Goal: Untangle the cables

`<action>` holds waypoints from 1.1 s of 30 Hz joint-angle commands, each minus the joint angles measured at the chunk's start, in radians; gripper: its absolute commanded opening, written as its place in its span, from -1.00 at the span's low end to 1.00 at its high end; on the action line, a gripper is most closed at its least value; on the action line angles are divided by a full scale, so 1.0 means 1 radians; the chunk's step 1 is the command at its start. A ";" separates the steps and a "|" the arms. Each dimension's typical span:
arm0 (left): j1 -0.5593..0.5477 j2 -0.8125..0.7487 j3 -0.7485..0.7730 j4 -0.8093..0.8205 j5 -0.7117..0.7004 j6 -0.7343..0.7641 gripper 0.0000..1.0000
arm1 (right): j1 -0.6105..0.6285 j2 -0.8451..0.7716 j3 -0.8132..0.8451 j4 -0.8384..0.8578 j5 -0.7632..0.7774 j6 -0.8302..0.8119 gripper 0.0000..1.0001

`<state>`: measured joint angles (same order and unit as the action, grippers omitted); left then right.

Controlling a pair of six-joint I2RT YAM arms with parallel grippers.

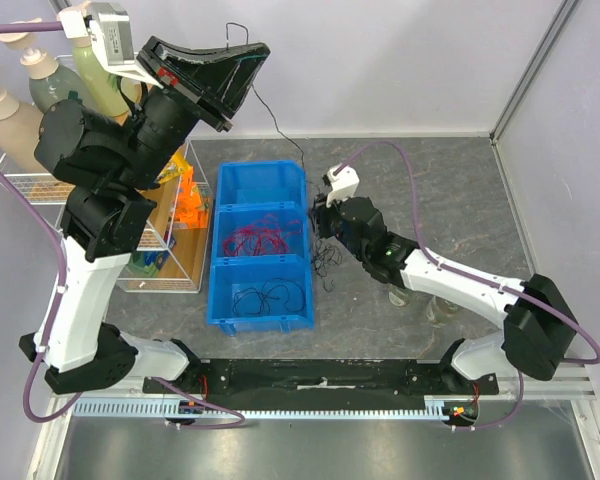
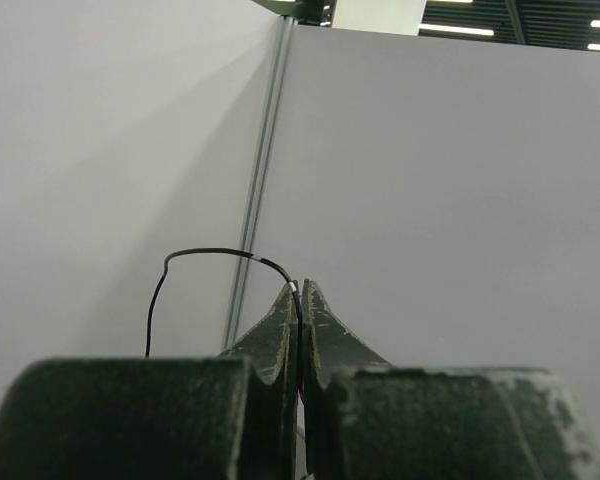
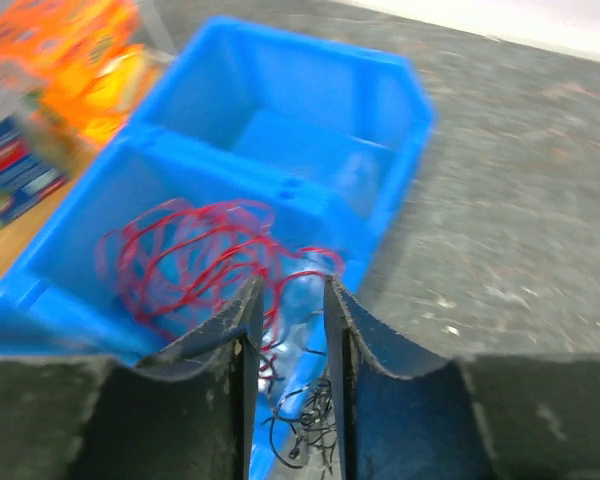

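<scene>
Top external view: my left arm is raised high at the back left, and my left gripper is above the level of everything on the table. In the left wrist view its jaws are pressed together and pinch one black cable, which comes out at the tips and arcs off to the left against the grey wall. From above, that black cable runs down from the tips towards the far right corner of the blue bin.

My right gripper is low, just beside the bin's right wall, level with the middle compartment. In the right wrist view its jaws stand partly spread, with a narrow gap between them. A black tangle shows low in that gap; I cannot tell whether the pads touch it. From above, the black tangle sits just outside the bin's right wall, below my right gripper.

The red cables lie in a loose curly heap in the bin's middle compartment, also seen from my right wrist. More black strands lie in the near compartment.
</scene>
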<state>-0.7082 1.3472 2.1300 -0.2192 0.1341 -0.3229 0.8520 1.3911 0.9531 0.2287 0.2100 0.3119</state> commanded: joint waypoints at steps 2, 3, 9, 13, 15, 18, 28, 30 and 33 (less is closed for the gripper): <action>-0.002 -0.034 0.034 0.053 0.039 -0.035 -0.96 | -0.121 0.036 0.043 -0.077 0.350 0.139 -0.29; -0.002 -0.043 0.033 0.057 0.039 -0.034 -0.96 | -0.163 0.033 0.026 -0.068 0.321 0.162 -0.29; -0.002 -0.094 0.019 0.058 0.015 -0.015 -0.97 | -0.413 0.098 0.012 -0.055 0.200 0.214 -0.45; 0.000 -0.121 0.002 0.044 -0.024 0.011 -0.96 | -0.549 0.167 0.030 -0.127 0.203 0.237 -0.47; -0.001 -0.123 -0.004 0.037 -0.040 0.030 -0.96 | -0.623 0.212 0.045 -0.192 0.186 0.254 -0.47; -0.002 -0.109 -0.019 0.040 -0.060 0.059 -0.96 | -0.700 0.250 0.053 -0.227 0.126 0.268 -0.45; 0.003 0.012 0.016 -0.062 -0.129 0.114 -0.96 | -0.763 0.272 0.076 -0.327 0.129 0.237 -0.19; 0.004 -0.012 0.021 -0.048 -0.161 0.140 -0.96 | -0.795 0.302 0.076 -0.319 0.114 0.248 -0.22; 0.004 -0.036 0.050 -0.066 -0.200 0.180 -0.96 | -0.811 0.341 0.090 -0.318 0.115 0.251 -0.22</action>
<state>-0.7082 1.3930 2.1201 -0.3141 0.0040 -0.2314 0.0750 1.6833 1.0008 -0.0841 0.3111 0.5602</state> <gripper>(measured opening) 0.026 0.389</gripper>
